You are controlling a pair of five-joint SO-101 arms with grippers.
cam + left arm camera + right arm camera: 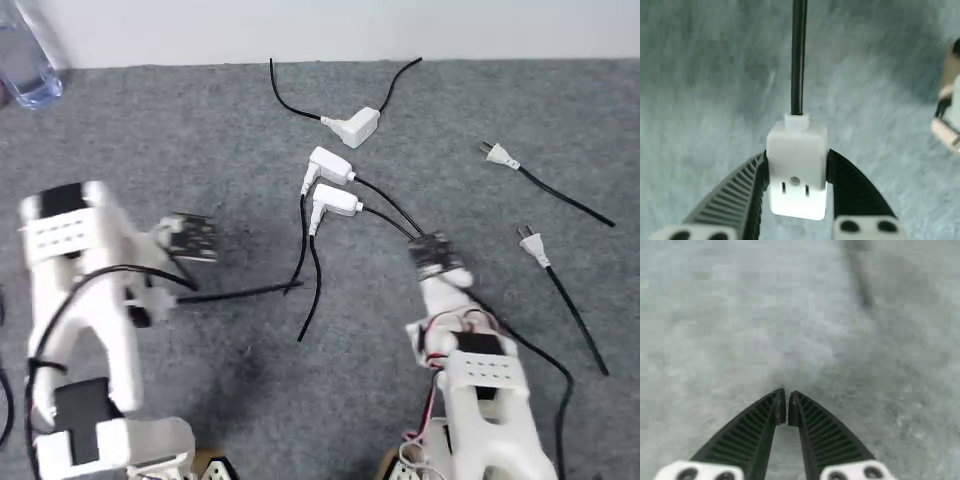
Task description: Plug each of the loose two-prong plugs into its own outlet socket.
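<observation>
My left gripper [797, 159] is shut on a white outlet socket [797, 170]. Its two slots face the camera and a black cord [799, 55] runs away from it. In the high view this socket [148, 298] sits at the left arm's tip, with its cord [240, 292] trailing right. My right gripper [786, 394] is shut on nothing, just above bare grey carpet. Two loose two-prong plugs [497, 153] [531, 241] lie on the carpet at the right, beyond the right arm [470, 370]. Three more white sockets [357, 126] [331, 166] [336, 203] lie mid-table with cords at both ends.
A clear plastic bottle [25, 60] stands at the far left corner. Black cords [312, 290] trail from the middle sockets toward the front. The loose plugs' cords [575, 310] run toward the right edge. A white wall borders the far side.
</observation>
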